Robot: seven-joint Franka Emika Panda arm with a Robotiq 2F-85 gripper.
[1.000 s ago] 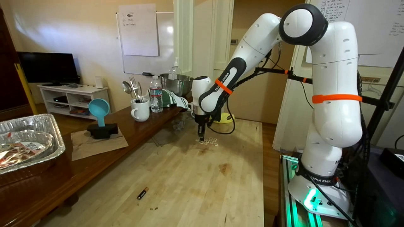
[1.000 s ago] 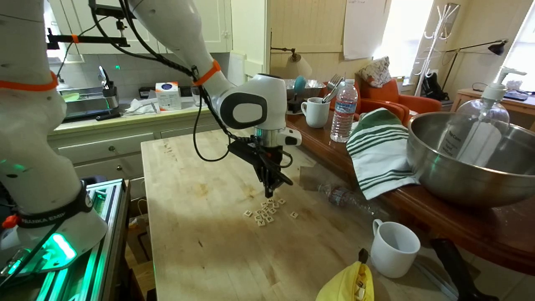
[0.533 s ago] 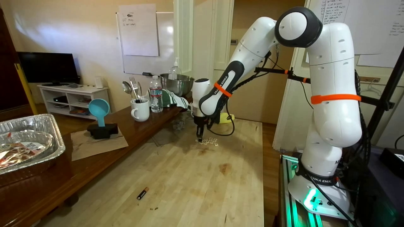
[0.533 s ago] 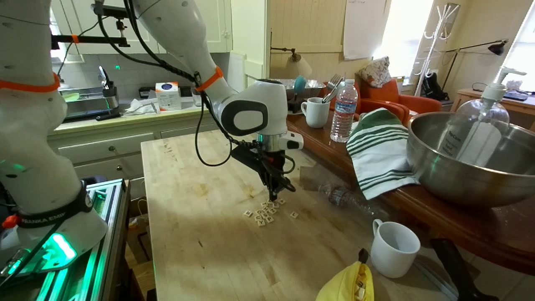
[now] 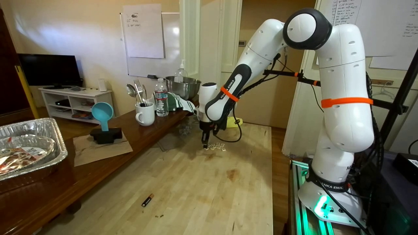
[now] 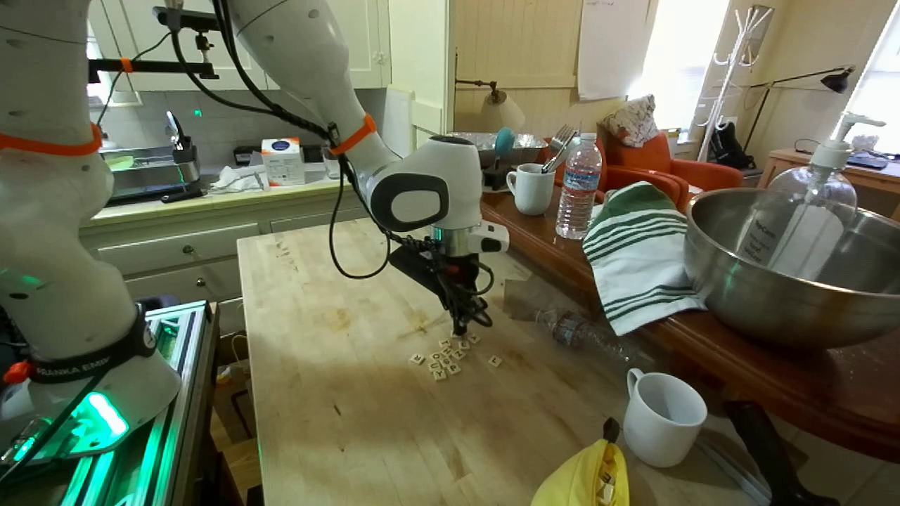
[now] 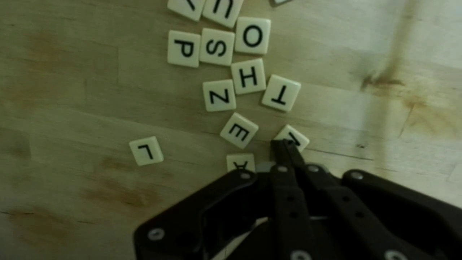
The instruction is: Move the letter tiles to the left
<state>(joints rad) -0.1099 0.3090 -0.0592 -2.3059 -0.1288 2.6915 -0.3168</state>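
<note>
The letter tiles (image 7: 249, 65) lie face up in a loose cluster on the pale wooden table (image 6: 337, 422), with the L tile (image 7: 144, 157) set apart from them. In the wrist view the top edge cuts through the U tile (image 7: 218, 18) and the tile beside it (image 7: 178, 9), and only a sliver of another shows. The gripper (image 7: 283, 142) covers the lower part of the A tile (image 7: 231, 160) and one side of a tile (image 7: 303, 141) whose letter cannot be read in full. Its fingers are closed together, their tips overlapping that half-covered tile; whether they touch it or hang just above cannot be told. The other tiles spread from the tips toward the top of the wrist view, the E tile (image 7: 239, 131) near them. In both exterior views the gripper stands at the cluster's edge; the letters are too small to read well. Farther out, a clear bottle (image 6: 569, 329) on its side is hard to make out, a yellow pouch (image 6: 580, 481) is cut off by the lower edge near a white mug (image 6: 664, 429), and a battery (image 5: 147, 200) lies well apart from the tiles.
</note>
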